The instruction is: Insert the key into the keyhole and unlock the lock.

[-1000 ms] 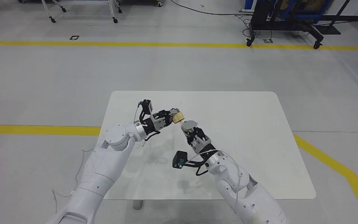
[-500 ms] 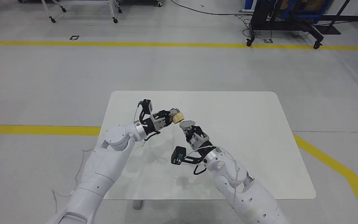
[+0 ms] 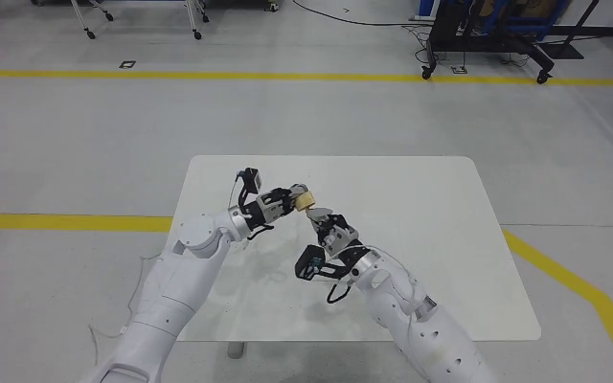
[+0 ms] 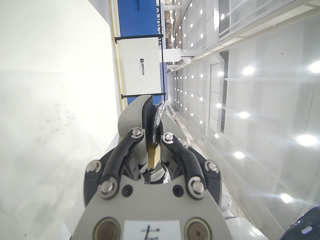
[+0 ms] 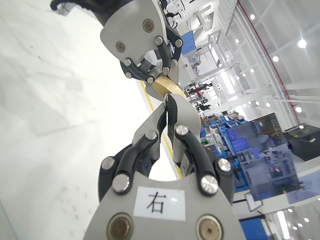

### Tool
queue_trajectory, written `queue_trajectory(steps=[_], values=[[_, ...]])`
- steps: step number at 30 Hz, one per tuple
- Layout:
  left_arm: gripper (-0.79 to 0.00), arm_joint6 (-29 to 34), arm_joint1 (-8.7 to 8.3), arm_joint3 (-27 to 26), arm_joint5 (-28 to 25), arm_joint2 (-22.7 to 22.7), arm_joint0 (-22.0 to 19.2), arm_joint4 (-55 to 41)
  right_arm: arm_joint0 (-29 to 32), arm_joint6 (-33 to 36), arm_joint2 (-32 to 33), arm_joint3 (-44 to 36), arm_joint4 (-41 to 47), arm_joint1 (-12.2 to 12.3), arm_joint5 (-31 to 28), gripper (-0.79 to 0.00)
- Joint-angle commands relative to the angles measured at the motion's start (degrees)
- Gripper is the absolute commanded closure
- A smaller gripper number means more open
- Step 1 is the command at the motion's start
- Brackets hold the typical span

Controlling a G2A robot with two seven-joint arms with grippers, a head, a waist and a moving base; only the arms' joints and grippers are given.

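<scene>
Nearest the robot, the right pincer (image 3: 320, 217) was clamped together on the key (image 5: 165, 98), held above the white table (image 3: 431, 191). At about eleven o'clock from it in the top view, the key's tip met the brass lock (image 3: 305, 201). The left pincer (image 3: 292, 199), at nine o'clock of the lock, was clamped on it, the shackle (image 4: 160, 109) between its pads. By my judgement, both grasps were done and the key was already in the lock. How deep the key sat could not be told. Turning and freeing the shackle remained. Count: one key, one lock, two pincers.
</scene>
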State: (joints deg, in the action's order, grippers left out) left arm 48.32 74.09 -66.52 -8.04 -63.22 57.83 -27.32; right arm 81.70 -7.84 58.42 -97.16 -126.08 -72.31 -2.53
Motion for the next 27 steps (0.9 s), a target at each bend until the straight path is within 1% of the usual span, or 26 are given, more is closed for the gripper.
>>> queue_trajectory(steps=[1,4,6,8,14,17,27], values=[[0.000,0.5,-0.04,-0.2,-0.8,-0.2,0.1,-0.2,-0.3,-3.2,1.0,1.0,6.1,0.0,-1.4,0.000],[0.000,0.8,-0.09,-0.4,-1.4,-0.3,0.3,-0.2,-1.1,-6.3,2.5,3.3,12.0,-0.1,-2.5,0.000],[0.000,0.8,-0.13,-0.4,-1.6,-0.6,0.4,-0.5,-1.4,-6.6,2.7,4.2,12.9,-0.2,-2.2,0.000],[0.000,0.9,-0.17,-0.6,-1.9,-0.9,0.5,-0.8,-1.6,-8.4,2.8,4.6,14.5,-0.2,-2.9,0.000],[0.000,1.3,-0.25,-1.0,-2.7,-1.1,0.7,-0.6,-2.5,-14.6,4.4,6.5,20.4,0.1,-8.9,0.000],[0.000,1.3,-0.27,-1.1,-3.1,-1.1,0.8,-0.5,-3.0,-16.4,5.1,7.5,21.6,0.3,-11.5,0.000],[0.000,1.3,-0.40,-1.5,-3.8,-1.4,0.9,0.1,-1.8,-18.0,6.1,6.5,21.3,0.8,-12.2,0.000]])
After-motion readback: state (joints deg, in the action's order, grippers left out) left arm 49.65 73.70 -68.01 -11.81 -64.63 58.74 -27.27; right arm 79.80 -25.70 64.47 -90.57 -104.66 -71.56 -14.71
